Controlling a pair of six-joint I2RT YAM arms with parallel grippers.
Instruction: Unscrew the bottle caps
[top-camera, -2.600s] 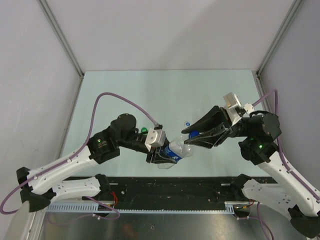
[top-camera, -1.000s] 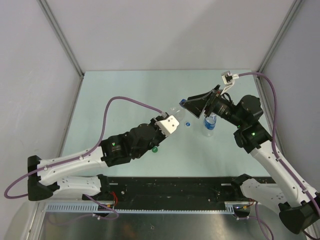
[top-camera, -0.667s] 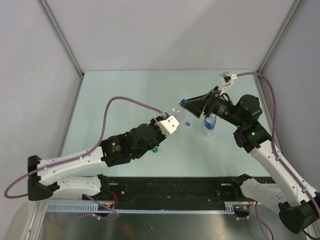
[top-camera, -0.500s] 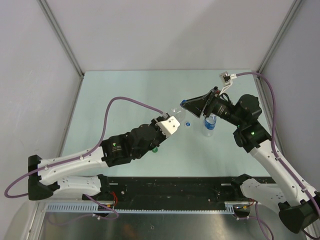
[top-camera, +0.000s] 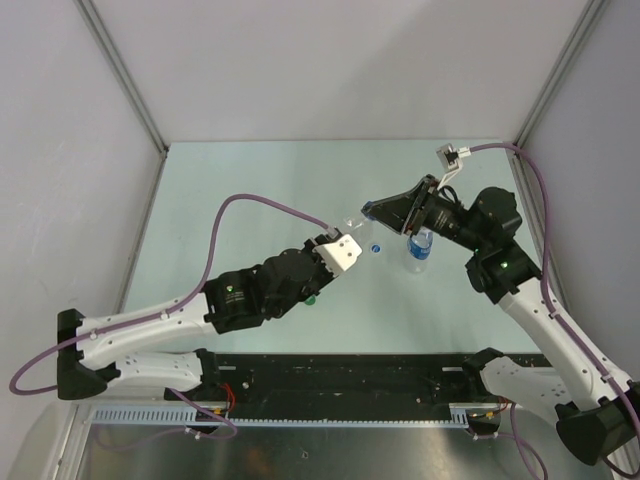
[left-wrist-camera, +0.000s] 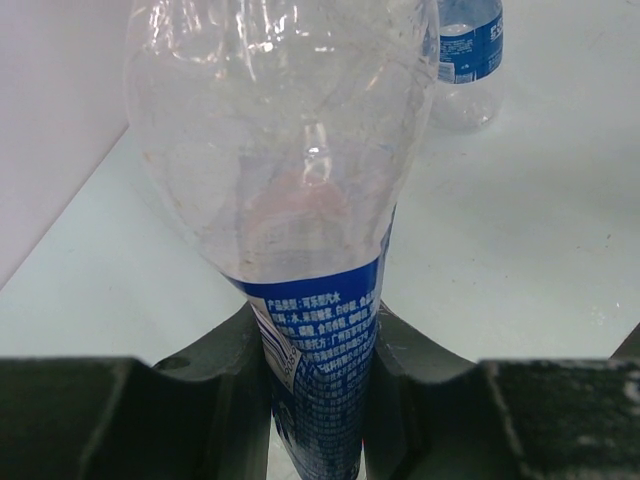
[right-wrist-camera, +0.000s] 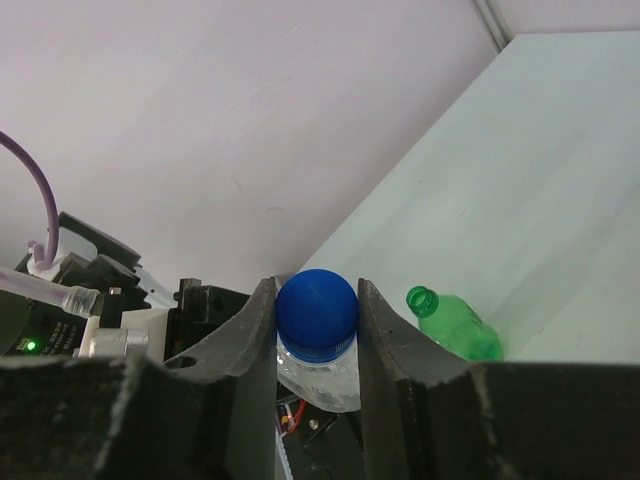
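A clear bottle (left-wrist-camera: 300, 200) with a blue label is held up over the table, and my left gripper (left-wrist-camera: 320, 400) is shut on its labelled lower body. In the top view this left gripper (top-camera: 348, 230) points up and right, with the bottle (top-camera: 356, 220) slanting toward the right arm. My right gripper (right-wrist-camera: 317, 330) is shut on the bottle's blue cap (right-wrist-camera: 317, 312), a finger pressed to each side. From above, the right gripper (top-camera: 368, 210) meets the bottle's top. A green bottle (right-wrist-camera: 455, 328) stands with its neck open.
A second clear bottle (top-camera: 420, 248) with a blue label stands under the right arm and also shows as the bottle (left-wrist-camera: 470, 50) beyond the held one. A loose blue cap (top-camera: 375, 248) lies beside it. A bit of the green bottle (top-camera: 310, 298) peeks from under the left arm.
The right gripper's fingers have closed a little onto the blue cap. The left arm and its bottle have moved and turned.
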